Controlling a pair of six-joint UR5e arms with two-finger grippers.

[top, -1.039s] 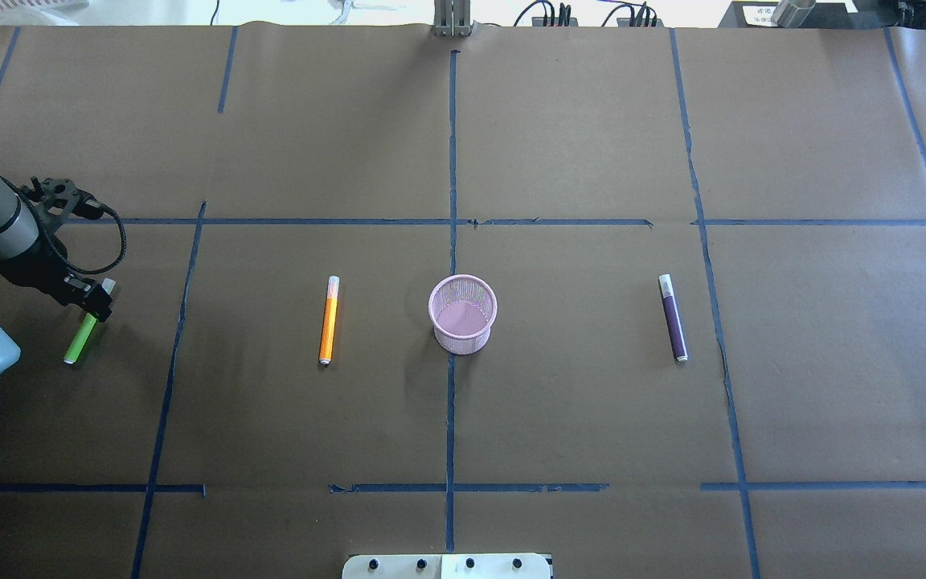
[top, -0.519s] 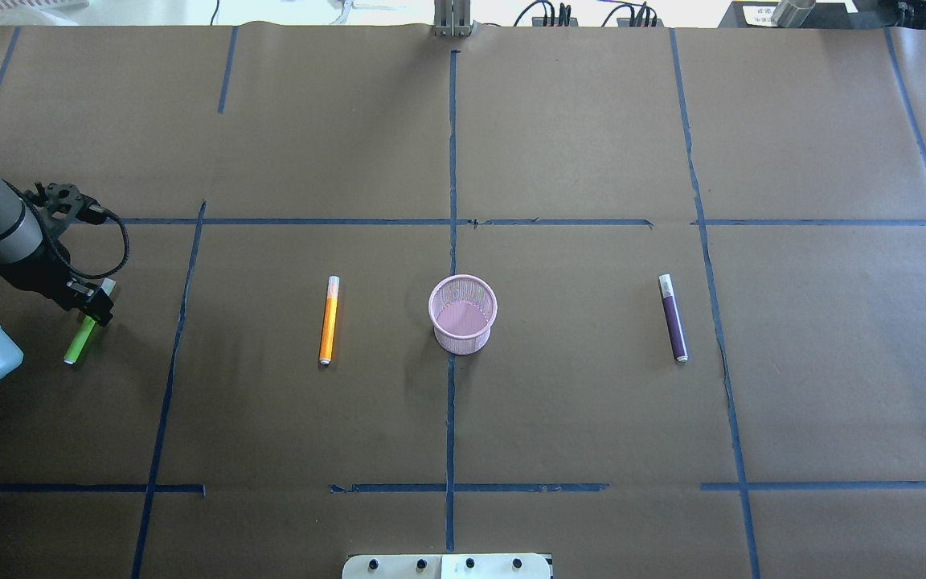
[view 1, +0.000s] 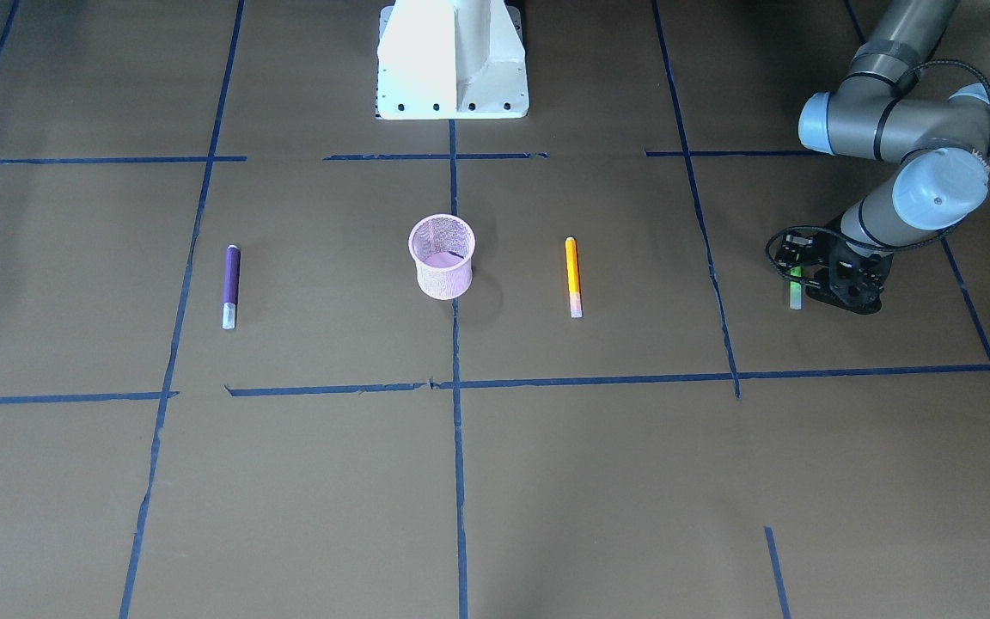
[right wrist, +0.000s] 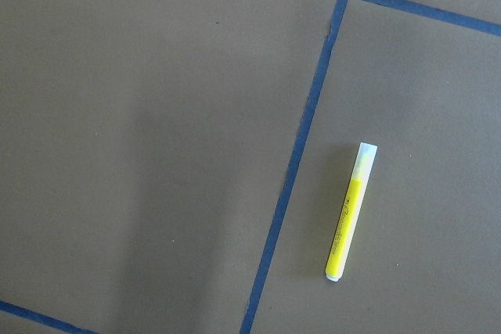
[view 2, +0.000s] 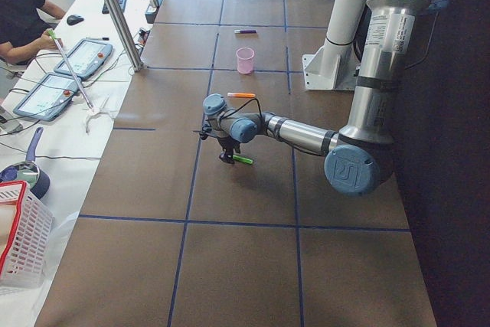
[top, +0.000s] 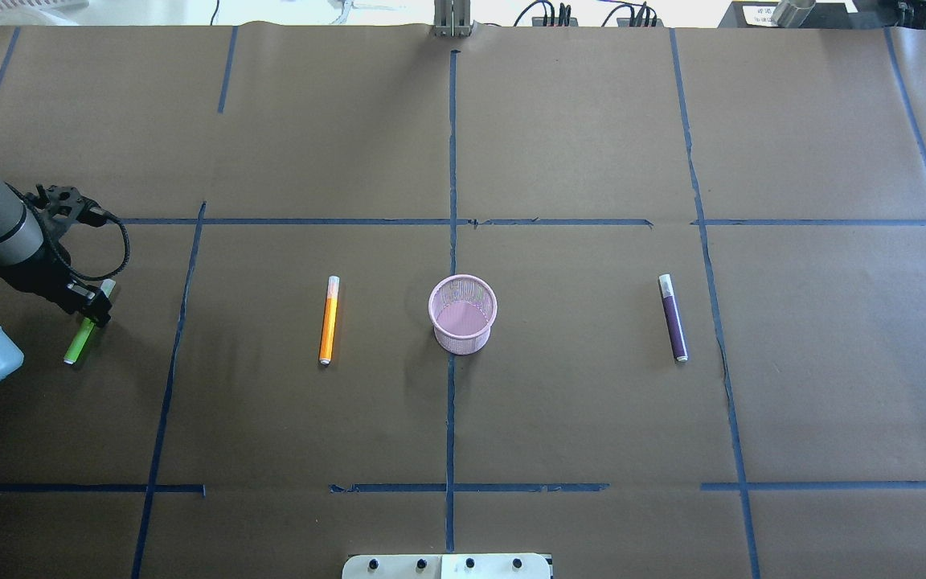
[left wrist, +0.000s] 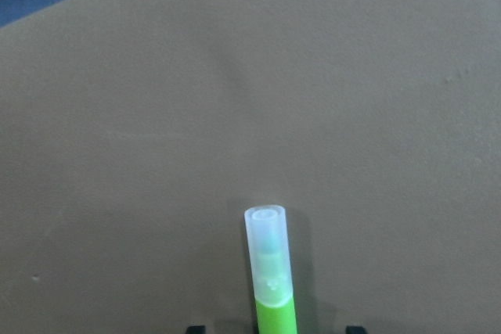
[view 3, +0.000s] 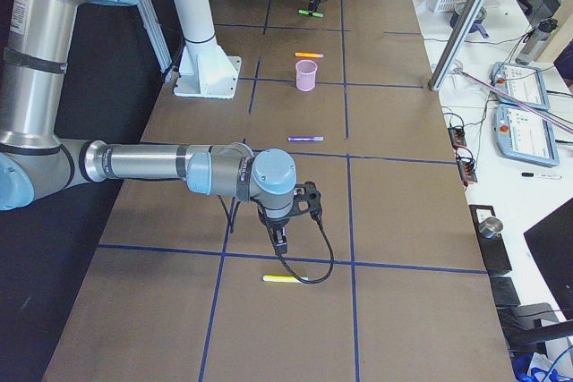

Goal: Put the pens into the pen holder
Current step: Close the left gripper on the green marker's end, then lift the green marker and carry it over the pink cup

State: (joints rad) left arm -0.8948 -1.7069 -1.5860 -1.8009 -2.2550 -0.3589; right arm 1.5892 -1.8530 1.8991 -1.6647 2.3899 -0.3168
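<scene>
The left gripper (top: 96, 310) has eased a touch lower over the green pen (top: 75, 346), jaws apart on either side of it near the cap, not yet clenched. The pen lies flat and unmoved, far out at 9 o'clock from the holder (top: 460, 338), so a grasp looks imminent. The orange pen (top: 329, 320) lies nearer at 9, the purple pen (top: 674, 318) at 3, and nothing is collected. The right gripper (view 3: 280, 241) is empty above the yellow pen; I cannot tell whether it is open or closed

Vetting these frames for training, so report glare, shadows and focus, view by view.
Front-facing view: the white robot base is blown out. Overhead view: light on the table is even, but the strip beyond its far edge is overexposed. Left wrist view: the green pen is close and blurred. Right wrist view: a broad soft shadow lies left of the sharp yellow pen.
</scene>
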